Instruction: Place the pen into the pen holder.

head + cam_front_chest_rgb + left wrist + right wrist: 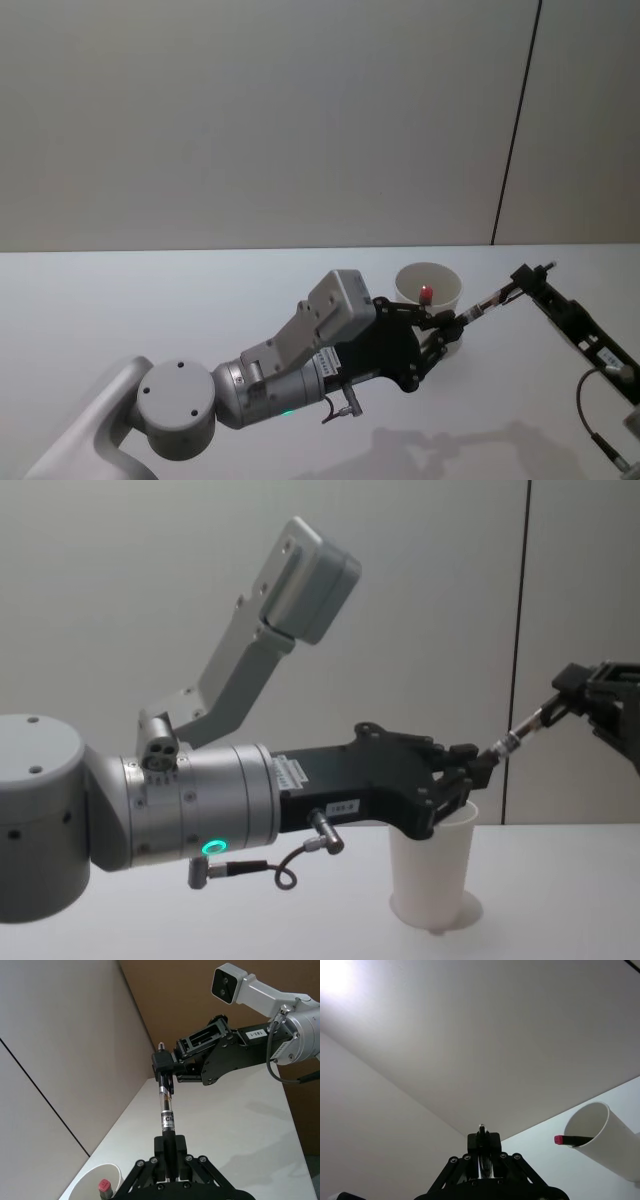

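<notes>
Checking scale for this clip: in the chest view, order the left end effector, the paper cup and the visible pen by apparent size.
1. Left end effector, nearest the camera, so inflated.
2. Paper cup.
3. Pen, a thin sliver between both end effectors.

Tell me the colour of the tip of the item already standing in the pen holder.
Red-pink, on a dark body inside the white pen holder; clearest in the right wrist view.

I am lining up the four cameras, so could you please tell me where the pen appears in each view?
Head view: the pen spans between the two pincers, right of the pen holder.
Left wrist view: centre, running from the left pincer to the right pincer.
Right wrist view: its tip pokes up at bottom centre.
Chest view: right of centre, slanting above the cup.
Shared landmark: the pen holder.
</notes>
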